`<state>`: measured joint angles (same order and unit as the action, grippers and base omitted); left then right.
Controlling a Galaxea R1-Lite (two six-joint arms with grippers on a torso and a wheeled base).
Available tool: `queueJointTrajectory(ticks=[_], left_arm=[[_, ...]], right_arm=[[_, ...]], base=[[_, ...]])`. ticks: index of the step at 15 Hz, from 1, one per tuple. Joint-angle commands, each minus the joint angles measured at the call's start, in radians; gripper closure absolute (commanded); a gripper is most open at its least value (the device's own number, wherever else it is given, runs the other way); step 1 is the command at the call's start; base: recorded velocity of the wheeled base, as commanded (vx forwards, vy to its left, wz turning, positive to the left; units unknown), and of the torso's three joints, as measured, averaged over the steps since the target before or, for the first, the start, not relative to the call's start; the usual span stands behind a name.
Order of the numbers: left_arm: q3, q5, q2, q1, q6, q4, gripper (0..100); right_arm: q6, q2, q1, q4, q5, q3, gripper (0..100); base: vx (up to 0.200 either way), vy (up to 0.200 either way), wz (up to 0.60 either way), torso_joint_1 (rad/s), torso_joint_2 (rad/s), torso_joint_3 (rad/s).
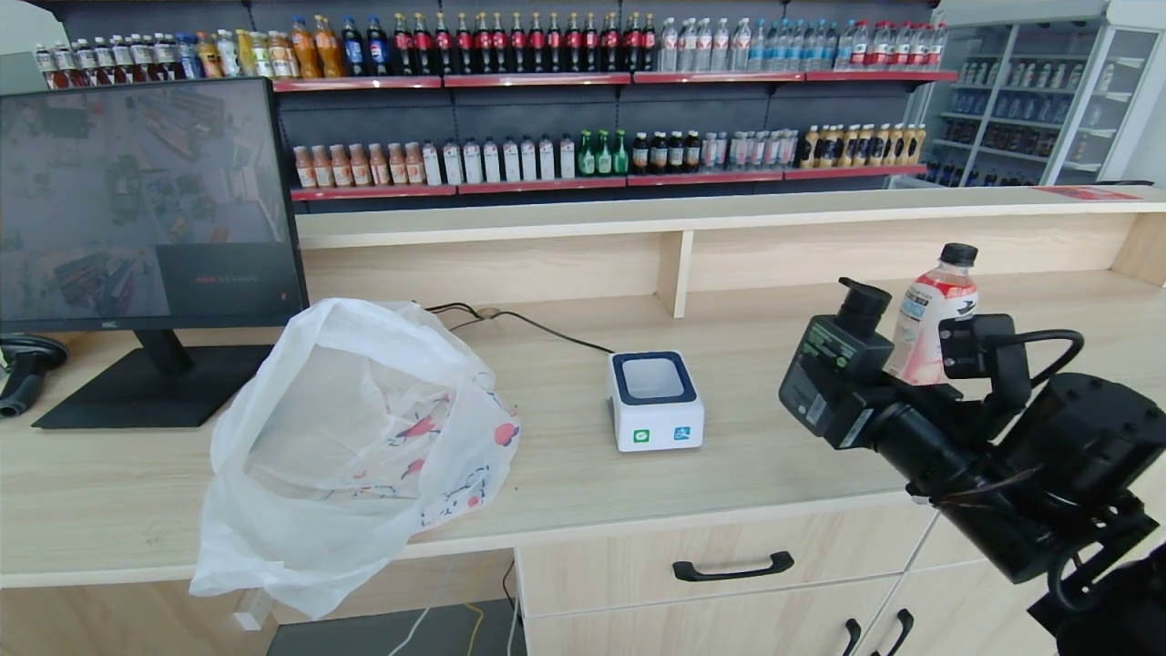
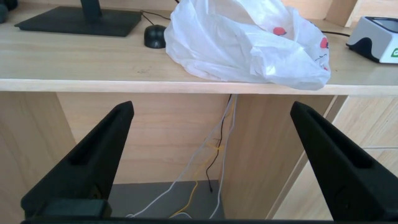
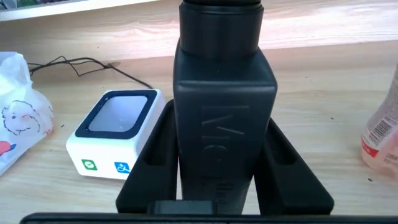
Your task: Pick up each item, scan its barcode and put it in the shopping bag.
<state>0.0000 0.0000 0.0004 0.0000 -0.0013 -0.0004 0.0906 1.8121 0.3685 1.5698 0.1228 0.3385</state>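
Note:
My right gripper [image 3: 224, 171] is shut on a dark squarish bottle [image 3: 221, 106] with a round cap, held above the counter to the right of the white barcode scanner [image 3: 115, 134]. From the head view the dark bottle [image 1: 833, 364] tilts to the right, cap uppermost, with the scanner [image 1: 654, 399] at mid-counter. A pink drink bottle [image 1: 931, 323] stands upright on the counter behind it. The white shopping bag [image 1: 355, 437] lies open at the counter's front left. My left gripper [image 2: 211, 168] hangs open in front of the counter edge, facing the bag [image 2: 249, 40].
A monitor [image 1: 146, 200] stands at the back left with a handheld scanner [image 1: 23, 369] beside it and a mouse [image 2: 155, 36] near its base. A cable [image 1: 537, 323] runs behind the scanner. Drawers [image 1: 729, 565] sit under the counter; drink shelves [image 1: 592, 55] line the back wall.

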Motion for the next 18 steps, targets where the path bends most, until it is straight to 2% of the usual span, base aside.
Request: queueJointTrajectory(ticks=[1,7,11,13,18], left_arm=[[0.000,0.000,0.000,0.000,0.000,-0.001,0],[0.000,0.000,0.000,0.000,0.000,0.000,0],[0.000,0.000,0.000,0.000,0.000,0.000,0],[0.000,0.000,0.000,0.000,0.000,-0.001,0],[0.000,0.000,0.000,0.000,0.000,-0.001,0]], right_arm=[[-0.009,-0.192,-0.003,0.001,0.000,-0.138,100],[-0.011,-0.432,0.012,0.001,-0.012,-0.329,100],[0.057,-0.416,0.190,0.001,-0.028,-0.326,100],[0.067,-0.390,0.207,0.001,-0.040,-0.339,100],[0.110,-0.324,0.216,0.001,-0.382,-0.320,100]], base=[[0.000,0.000,0.00,0.000,0.00,0.000],[0.000,0.000,0.00,0.000,0.00,0.000],[0.000,0.000,0.00,0.000,0.00,0.000],[0.000,0.000,0.00,0.000,0.00,0.000],[0.000,0.000,0.00,0.000,0.00,0.000]])
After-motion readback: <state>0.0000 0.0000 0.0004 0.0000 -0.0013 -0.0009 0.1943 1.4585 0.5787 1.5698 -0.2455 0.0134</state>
